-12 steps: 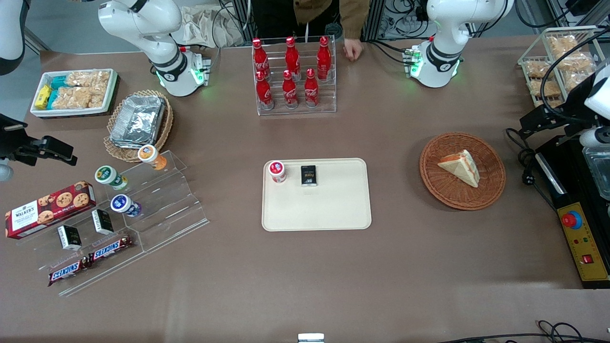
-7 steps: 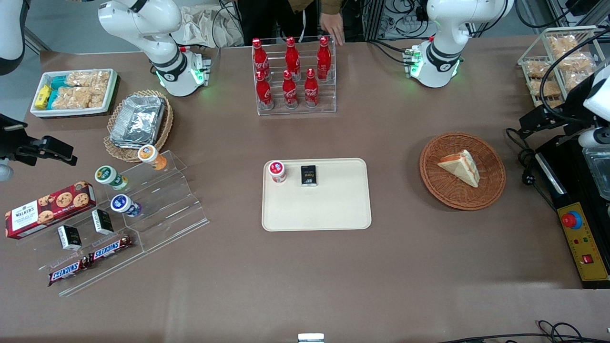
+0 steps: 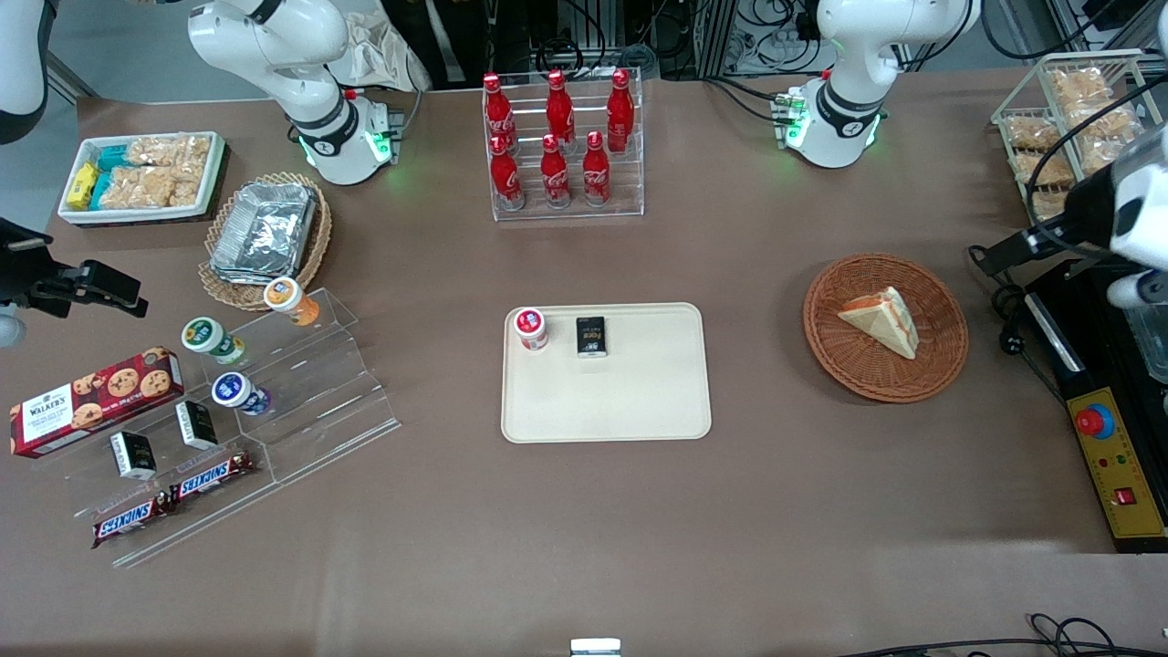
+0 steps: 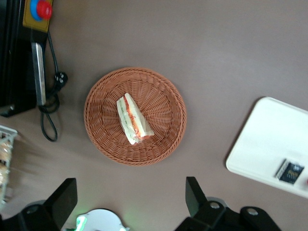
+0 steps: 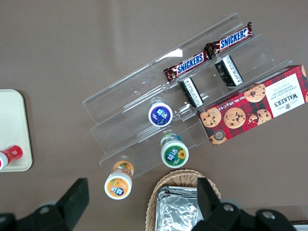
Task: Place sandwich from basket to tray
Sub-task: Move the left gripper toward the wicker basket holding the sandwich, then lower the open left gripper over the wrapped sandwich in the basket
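Hand (image 4: 130,204): fingers spread wide, holding nothing, touching nothing; it hangs high above the worktop (image 3: 785,511) at the working arm's end, looking straight down on the basket.
Sandwich (image 3: 882,321): one wedge, lying in the basket (image 3: 940,365), filling edge turned up (orange-red stripe plain in the wrist view).
Basket: one, reddish-brown wicker, at 3 o'clock from the tray, well apart from it.
Tray (image 3: 639,401): one, cream, carrying two things near its edge farther from the front camera: a red-lidded cup (image 3: 530,328) and a small black packet (image 3: 591,336) just beside it.
Cola bottles (image 3: 554,137): six, in a clear rack at 12 o'clock from the tray.
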